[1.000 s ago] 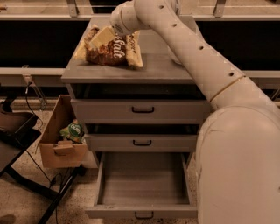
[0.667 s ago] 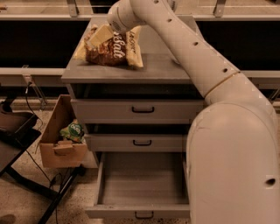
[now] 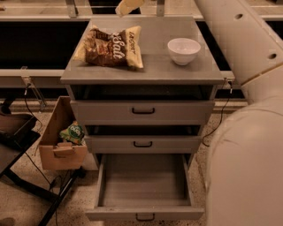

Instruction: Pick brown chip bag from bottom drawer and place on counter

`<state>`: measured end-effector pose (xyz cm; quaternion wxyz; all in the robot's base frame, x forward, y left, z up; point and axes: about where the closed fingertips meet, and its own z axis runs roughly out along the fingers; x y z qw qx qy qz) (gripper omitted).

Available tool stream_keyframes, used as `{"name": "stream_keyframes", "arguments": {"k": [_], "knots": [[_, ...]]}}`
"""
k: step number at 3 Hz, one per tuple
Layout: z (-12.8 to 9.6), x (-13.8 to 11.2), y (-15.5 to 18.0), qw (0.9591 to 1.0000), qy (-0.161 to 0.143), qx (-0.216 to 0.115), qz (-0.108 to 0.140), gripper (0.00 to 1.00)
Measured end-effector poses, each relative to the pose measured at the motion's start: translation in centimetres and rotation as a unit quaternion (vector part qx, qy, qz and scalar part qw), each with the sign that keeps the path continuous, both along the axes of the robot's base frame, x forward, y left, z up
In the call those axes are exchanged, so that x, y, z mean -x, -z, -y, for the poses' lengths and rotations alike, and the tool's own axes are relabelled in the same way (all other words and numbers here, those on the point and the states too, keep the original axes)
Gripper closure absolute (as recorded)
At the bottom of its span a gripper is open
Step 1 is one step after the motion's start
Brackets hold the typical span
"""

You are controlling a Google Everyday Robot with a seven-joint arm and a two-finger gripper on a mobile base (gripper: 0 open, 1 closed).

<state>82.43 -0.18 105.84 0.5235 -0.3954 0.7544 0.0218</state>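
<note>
Because the bag (image 3: 110, 46) lies flat on the bench (image 3: 177, 73), apart from the gripper (image 3: 128, 6) above the rear edge, placement seems done; the open bottom drawer (image 3: 143, 181) is empty; the jaws' spread cannot be told.

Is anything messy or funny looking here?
Nothing is spilled or broken. The bottom drawer sticks out wide open with nothing inside. The brown chip bag lies crinkled and crooked on the counter, close to its left edge. The pincer is up above the counter's back edge.
</note>
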Motion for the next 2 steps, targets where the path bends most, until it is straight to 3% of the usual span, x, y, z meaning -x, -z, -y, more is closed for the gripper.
{"name": "stream_keyframes", "arguments": {"k": [1,2], "knots": [[7.8,3.7,-5.7,0.9949,0.095,-0.016,0.031,0.0],[16.0,10.3,-12.4,0.9764,0.187,-0.02,0.106,0.0]]}}
